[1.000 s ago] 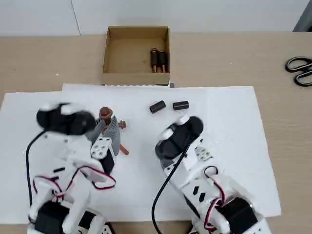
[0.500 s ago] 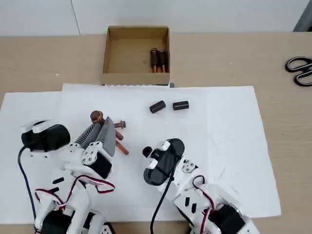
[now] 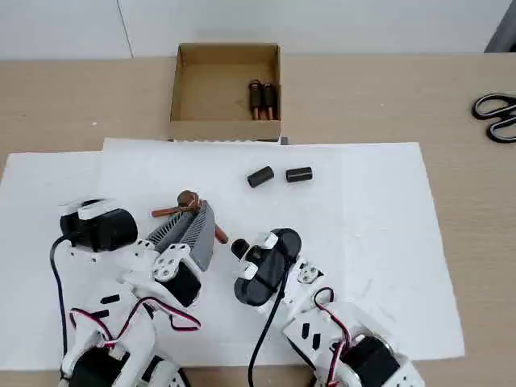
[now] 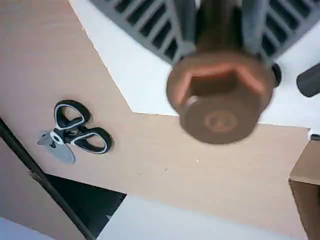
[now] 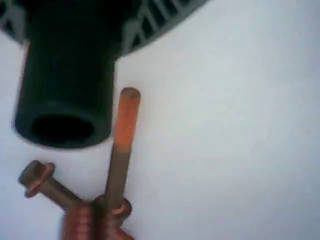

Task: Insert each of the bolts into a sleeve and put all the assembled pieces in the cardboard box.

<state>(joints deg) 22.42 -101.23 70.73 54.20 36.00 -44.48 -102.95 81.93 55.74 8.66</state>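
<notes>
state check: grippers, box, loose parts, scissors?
left gripper: shut on bolt
right gripper: shut on sleeve
cardboard box: open, two assembled pieces inside
loose sleeves: two, empty, on paper
loose bolts: lying on paper, unsleeved
scissors: open

Light wood table (image 3: 387,97) across the frame, white paper sheet (image 3: 379,218) over its lower half, black-handled scissors (image 3: 496,118) at right edge, white wall (image 3: 322,24) along the top, dark slanted edge (image 3: 506,31) upper right, even light.
</notes>
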